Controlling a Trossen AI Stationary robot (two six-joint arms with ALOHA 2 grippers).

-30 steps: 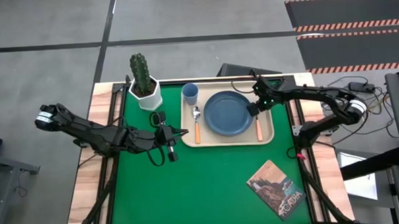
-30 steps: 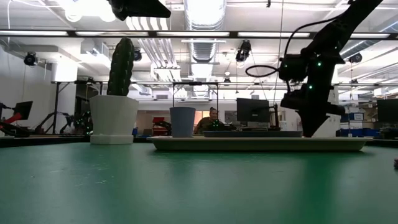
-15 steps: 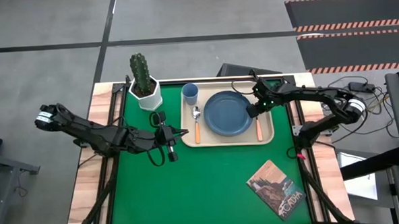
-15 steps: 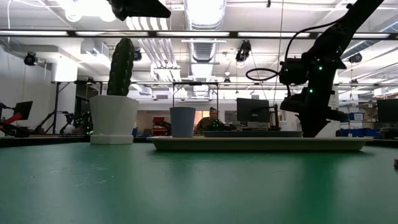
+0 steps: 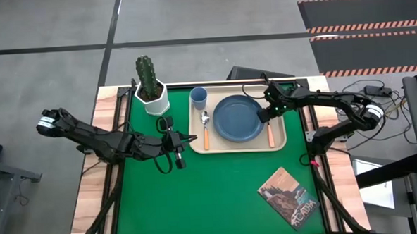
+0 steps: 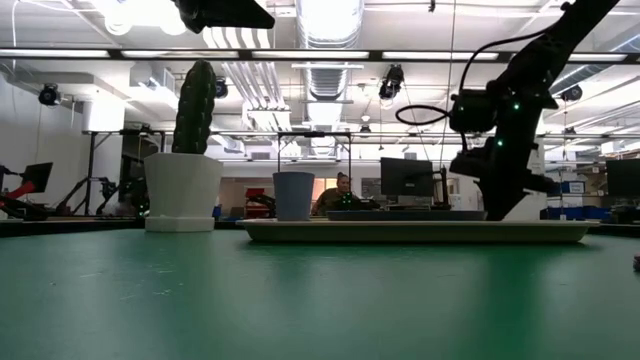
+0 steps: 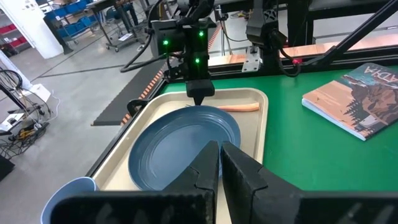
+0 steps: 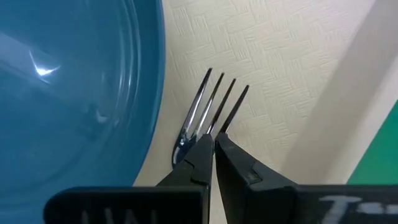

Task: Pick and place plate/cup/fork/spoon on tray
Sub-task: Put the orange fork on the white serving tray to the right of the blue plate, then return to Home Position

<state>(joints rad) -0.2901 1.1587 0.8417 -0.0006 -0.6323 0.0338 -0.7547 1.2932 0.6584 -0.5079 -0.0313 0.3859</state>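
The left gripper (image 5: 183, 139) waits pinched together over the table (image 5: 219, 194). Farther off, the right gripper (image 5: 265, 115) is closed on the neck of the fork (image 8: 208, 112) lying beside the plate (image 5: 238, 118) on the tray (image 5: 280, 143). It is already down at the tray.

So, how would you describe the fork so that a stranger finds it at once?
Look for the cream tray at the far side of the green mat, with a dark-blue plate on it. The fork lies on the tray just right of the plate, in the right gripper. Its orange handle matches the spoon left of the plate, but it ends in tines.
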